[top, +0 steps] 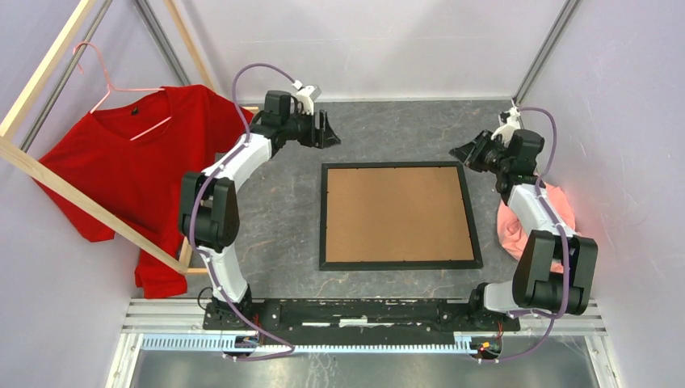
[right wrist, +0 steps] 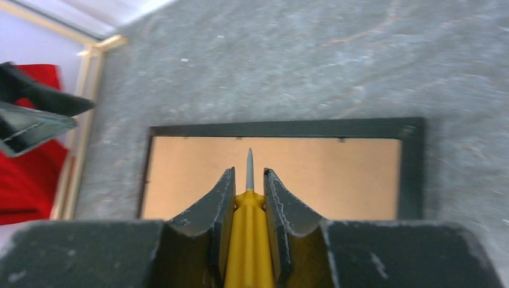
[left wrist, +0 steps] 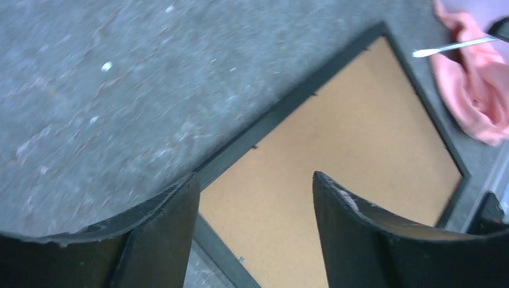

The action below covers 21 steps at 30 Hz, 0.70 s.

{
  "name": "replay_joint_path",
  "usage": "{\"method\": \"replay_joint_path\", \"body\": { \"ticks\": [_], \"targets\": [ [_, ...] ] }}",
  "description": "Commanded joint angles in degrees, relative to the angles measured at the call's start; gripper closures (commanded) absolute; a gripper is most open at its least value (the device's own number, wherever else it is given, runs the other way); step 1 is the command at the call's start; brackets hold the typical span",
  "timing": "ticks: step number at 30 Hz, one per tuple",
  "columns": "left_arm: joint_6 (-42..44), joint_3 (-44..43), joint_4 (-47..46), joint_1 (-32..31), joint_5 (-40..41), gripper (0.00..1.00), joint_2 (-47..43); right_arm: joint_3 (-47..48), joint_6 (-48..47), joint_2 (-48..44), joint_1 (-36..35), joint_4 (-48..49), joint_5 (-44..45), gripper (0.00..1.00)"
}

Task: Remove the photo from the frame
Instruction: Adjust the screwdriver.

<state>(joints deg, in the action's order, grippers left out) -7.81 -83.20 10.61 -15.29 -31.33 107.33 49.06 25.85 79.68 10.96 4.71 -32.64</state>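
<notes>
The frame (top: 396, 263) lies face down on the table (top: 283, 210) with the backing board (top: 396, 214) in place, so the photo is hidden and not yet removed. The left gripper (left wrist: 255, 180) hovers wide and empty; the right gripper (right wrist: 247, 180) clamps a screwdriver (right wrist: 247, 240).

Black frame (top: 401, 264), brown backing (top: 397, 213), yellow screwdriver (right wrist: 248, 240)

Red T-shirt (top: 137, 178) on pink hanger (top: 111, 84), wooden rack (top: 97, 210), pink cloth (top: 510, 229), yellow-handled screwdriver (right wrist: 248, 240), grey tabletop (top: 283, 226)

Bright even light, soft shadows, blurred wrist views
</notes>
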Motion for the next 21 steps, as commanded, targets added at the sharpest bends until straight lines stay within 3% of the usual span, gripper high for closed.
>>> {"method": "replay_joint_path", "body": {
  "ticks": [1, 5, 13, 21],
  "targets": [
    [4.5, -6.7, -0.3, -1.5, -15.5, 0.17, -0.2, 2.4, 11.2, 0.7, -1.8, 10.8, -11.1, 1.0],
    [8.2, -10.4, 6.7, -5.0, -24.2, 0.07, -0.7, 4.4, 16.7, 3.0, -5.4, 16.5, -16.5, 1.0],
    [10.5, -4.8, 8.3, -9.1, -35.2, 0.02, -4.9, 0.2, 27.0, 5.0, -13.3, 33.5, -25.1, 1.0],
    [11.0, -2.7, 8.3, -13.4, -38.9, 0.01, -5.9, -5.4, 30.2, 2.7, -14.3, 42.2, -28.8, 1.0]
  ]
}}
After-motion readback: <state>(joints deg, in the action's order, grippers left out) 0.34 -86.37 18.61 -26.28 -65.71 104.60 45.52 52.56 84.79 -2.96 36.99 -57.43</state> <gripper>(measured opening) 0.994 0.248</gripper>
